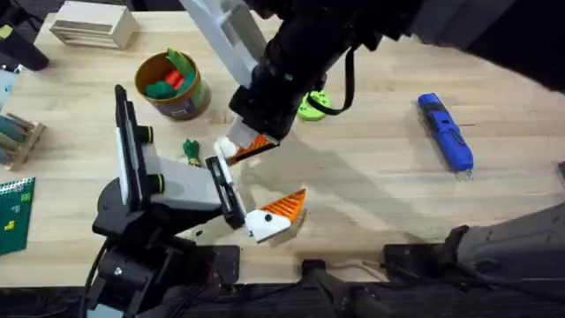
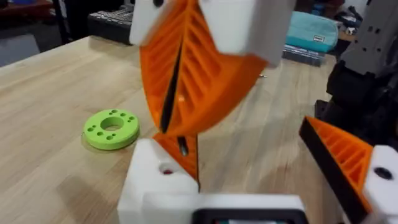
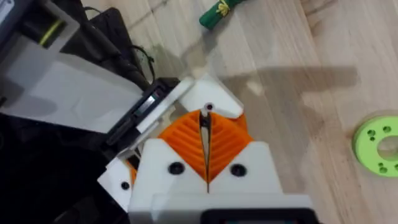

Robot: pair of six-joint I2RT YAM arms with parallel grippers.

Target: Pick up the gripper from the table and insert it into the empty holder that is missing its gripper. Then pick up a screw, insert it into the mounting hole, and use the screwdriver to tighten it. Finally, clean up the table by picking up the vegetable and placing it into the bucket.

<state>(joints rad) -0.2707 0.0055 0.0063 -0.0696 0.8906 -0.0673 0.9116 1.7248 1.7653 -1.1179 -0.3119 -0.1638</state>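
Note:
My right arm reaches across the table, and its gripper (image 1: pixel 252 144) is shut on a thin dark screw (image 2: pixel 182 147). The screw hangs just over the white holder (image 2: pixel 152 183), one finger of my left gripper (image 1: pixel 260 178). An orange ridged gripper tip (image 2: pixel 179 160) sits against that holder. My left gripper is open, and its other finger carries an orange pad (image 2: pixel 343 157). The lime-green disc (image 1: pixel 311 107) lies behind the right arm. A dark green vegetable (image 1: pixel 191 150) lies beside the left arm. The tan bucket (image 1: pixel 172 86) stands farther back. The blue screwdriver (image 1: pixel 446 132) lies at the right.
A pale box (image 1: pixel 88 25) stands at the back left. A wooden rack (image 1: pixel 18 137) and a green card (image 1: pixel 13 212) sit at the left edge. Toy vegetables are in the bucket. Bare wood lies between the disc and the screwdriver.

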